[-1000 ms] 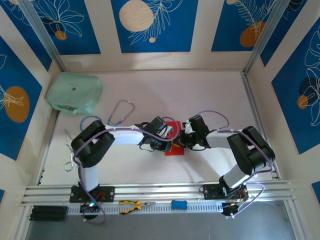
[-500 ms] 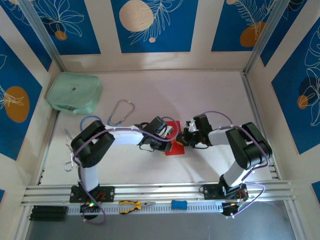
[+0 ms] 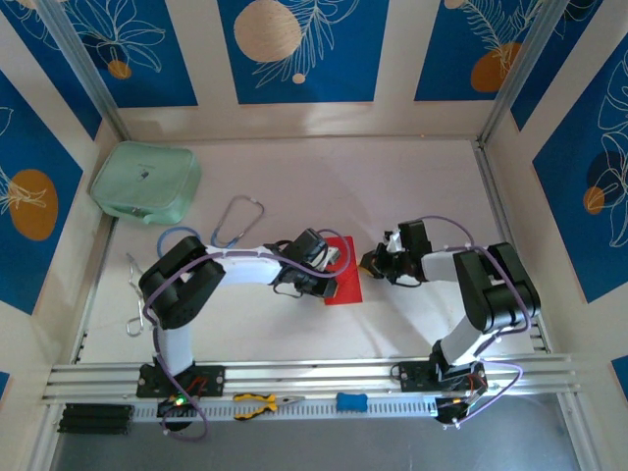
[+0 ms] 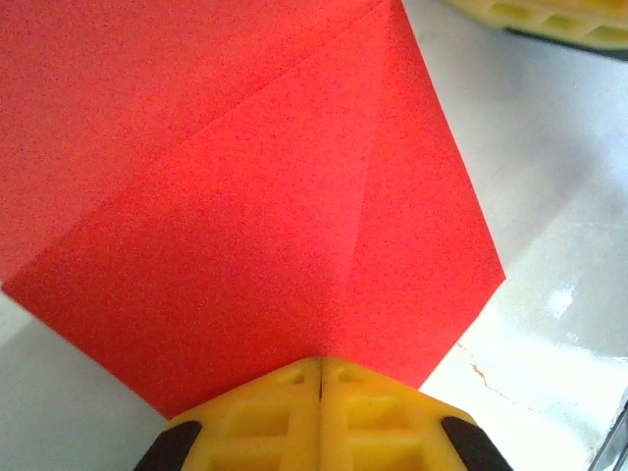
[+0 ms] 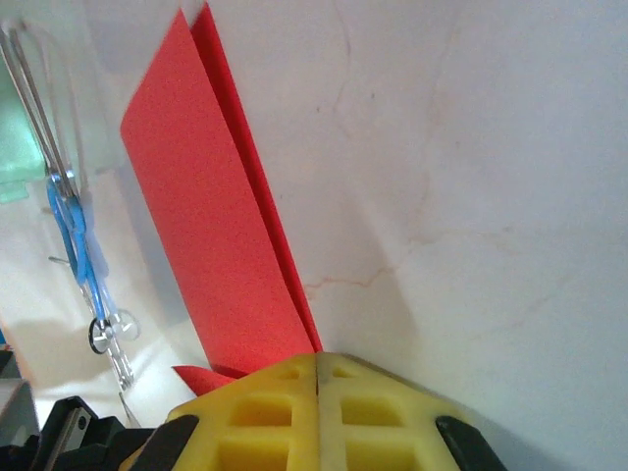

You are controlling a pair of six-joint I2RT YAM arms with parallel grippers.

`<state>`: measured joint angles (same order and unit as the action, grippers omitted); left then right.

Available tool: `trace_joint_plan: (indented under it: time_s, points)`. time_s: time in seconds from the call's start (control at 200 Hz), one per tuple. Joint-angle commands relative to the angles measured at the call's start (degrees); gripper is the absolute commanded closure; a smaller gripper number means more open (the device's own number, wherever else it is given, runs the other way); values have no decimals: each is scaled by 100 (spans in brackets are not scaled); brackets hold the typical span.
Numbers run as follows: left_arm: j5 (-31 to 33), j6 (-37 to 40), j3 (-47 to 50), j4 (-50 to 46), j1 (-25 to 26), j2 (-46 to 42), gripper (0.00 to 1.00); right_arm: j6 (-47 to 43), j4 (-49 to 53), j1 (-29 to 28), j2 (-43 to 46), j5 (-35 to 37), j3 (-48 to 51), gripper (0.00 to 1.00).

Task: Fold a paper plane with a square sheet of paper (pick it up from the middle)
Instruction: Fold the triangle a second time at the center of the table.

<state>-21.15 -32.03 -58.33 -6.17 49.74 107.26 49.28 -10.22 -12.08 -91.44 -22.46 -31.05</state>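
The square sheet of paper (image 3: 345,287) is seen lying flat near the middle of the desk (image 3: 294,177), already creased, with a folded flap and diagonal fold lines visible in the left wrist view. The left gripper (image 4: 320,375) is set over the sheet's left part with its fingers pressed fully together, their tips meeting a point of the red paper; whether the paper is pinched between them cannot be told. The right gripper (image 3: 371,262) is held just beside the sheet's right edge, its fingers likewise closed together with nothing visibly held. In the right wrist view the sheet is seen at a slant, two layers showing, running away from the fingertips. A mint-green pouch (image 3: 147,183) is placed at the far left of the desk, well apart from the paper.
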Motion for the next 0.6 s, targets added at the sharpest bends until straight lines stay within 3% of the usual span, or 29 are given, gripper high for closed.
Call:
trace_joint_plan:
  time_s: [0.0, 0.145, 0.31, 0.595]
  points:
    - [168, 92, 283, -710, -41, 143, 100, -205, 436, -67, 435, 162, -130, 100]
    - [159, 96, 285, -681, -46, 128, 100, -162, 389, -403, 680, 231, -33, 100]
    - [136, 95, 284, -665, -48, 124, 100, -139, 193, -709, 384, 166, -92, 100]
    - [94, 108, 313, -606, -45, 59, 100, -119, 151, -721, -193, 294, -173, 100]
